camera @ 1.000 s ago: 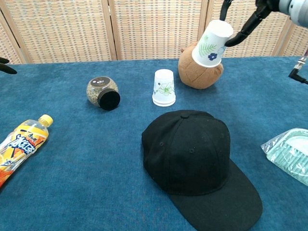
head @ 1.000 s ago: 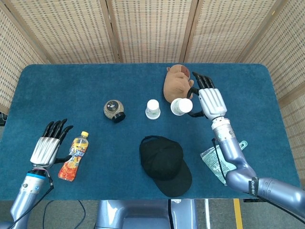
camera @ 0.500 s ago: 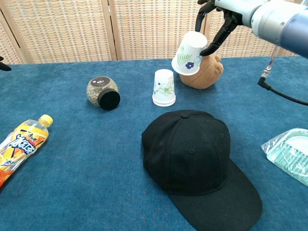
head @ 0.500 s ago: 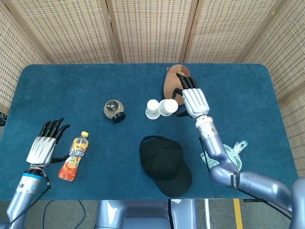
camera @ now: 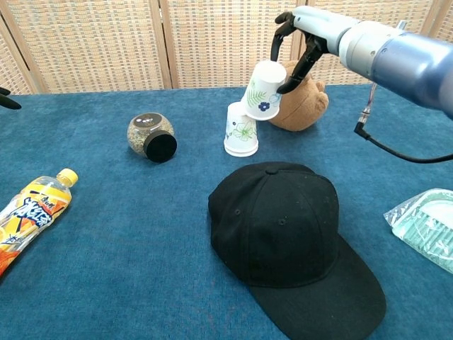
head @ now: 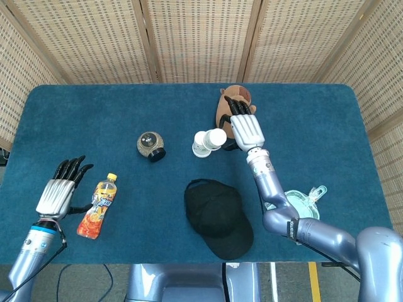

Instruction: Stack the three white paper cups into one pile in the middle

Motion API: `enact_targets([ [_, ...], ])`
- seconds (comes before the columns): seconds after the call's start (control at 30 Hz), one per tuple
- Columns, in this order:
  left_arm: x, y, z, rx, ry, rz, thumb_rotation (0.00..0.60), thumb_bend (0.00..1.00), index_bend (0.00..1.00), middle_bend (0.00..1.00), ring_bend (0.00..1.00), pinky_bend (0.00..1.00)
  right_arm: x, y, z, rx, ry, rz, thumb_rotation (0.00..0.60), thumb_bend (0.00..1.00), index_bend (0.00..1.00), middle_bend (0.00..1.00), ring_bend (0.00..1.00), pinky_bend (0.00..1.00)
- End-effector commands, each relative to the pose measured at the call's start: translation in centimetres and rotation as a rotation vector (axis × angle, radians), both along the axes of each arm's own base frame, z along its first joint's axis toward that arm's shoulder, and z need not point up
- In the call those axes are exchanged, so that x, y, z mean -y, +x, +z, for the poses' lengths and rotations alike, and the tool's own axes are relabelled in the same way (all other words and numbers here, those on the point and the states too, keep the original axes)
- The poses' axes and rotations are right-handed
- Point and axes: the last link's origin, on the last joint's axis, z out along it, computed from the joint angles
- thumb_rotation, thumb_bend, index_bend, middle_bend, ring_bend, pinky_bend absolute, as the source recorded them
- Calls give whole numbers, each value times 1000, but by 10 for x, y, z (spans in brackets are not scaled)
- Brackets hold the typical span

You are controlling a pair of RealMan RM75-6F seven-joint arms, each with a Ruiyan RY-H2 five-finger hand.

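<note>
A white paper cup with a green flower print [camera: 241, 130] [head: 201, 144] stands upside down on the blue table, at the middle back. My right hand [head: 244, 126] [camera: 303, 32] holds a second white cup with blue flowers [camera: 262, 91] [head: 216, 138], upside down and tilted. That cup hangs just above and right of the standing one, its rim close to the standing cup's top. No third cup shows in either view. My left hand [head: 58, 191] hovers open at the front left, beside an orange drink bottle [head: 97, 206] [camera: 28, 214].
A brown plush toy [camera: 306, 104] [head: 227, 99] sits right behind the held cup. A black cap [head: 217, 217] [camera: 287, 234] lies in front of the cups. A small round jar [head: 150, 145] [camera: 151, 137] lies to the left. A clear plastic package [camera: 425, 225] is at the right front.
My right hand has carried the blue-flowered cup leftward and down, from beside the plush toy to just over the standing cup. My left hand has barely moved.
</note>
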Motion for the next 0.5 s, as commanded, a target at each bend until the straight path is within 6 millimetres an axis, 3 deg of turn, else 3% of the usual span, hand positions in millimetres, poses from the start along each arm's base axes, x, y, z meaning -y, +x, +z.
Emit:
enact_targets([
  [0.03,0,1,-1,2,-10,-2,600,65,137,0,0,0,2,2,-5,1,8,0,600,214,530,47,32,0],
  [0.5,-2,-2,-2,-4,-9,8,600,65,137,0,0,0,12,15,-27,-6,38,11,600,214,528,46,35,0],
])
